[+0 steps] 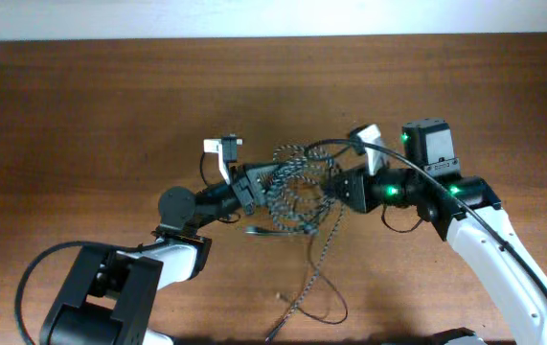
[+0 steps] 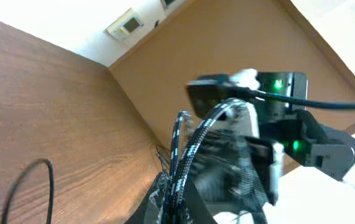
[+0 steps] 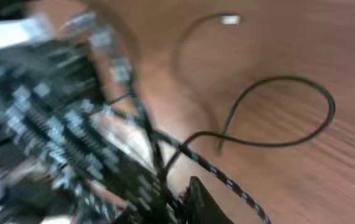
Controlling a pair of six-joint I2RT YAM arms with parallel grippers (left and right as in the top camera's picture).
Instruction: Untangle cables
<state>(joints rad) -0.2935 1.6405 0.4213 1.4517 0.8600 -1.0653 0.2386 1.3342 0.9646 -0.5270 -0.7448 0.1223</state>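
A brown wood-grain worktop fills the overhead view and meets a pale wall along its far edge. Near the middle, the braided cable, speckled black and white, is bunched in a loose knot of loops between the two arms. Its tail trails toward the near edge. The left gripper has its jaws pinched narrow on those braided loops. The right gripper is at the knot's other side, but with the blur I cannot tell the state of its jaws. The black cable, thin and smooth, lies in an open curl on the wood.
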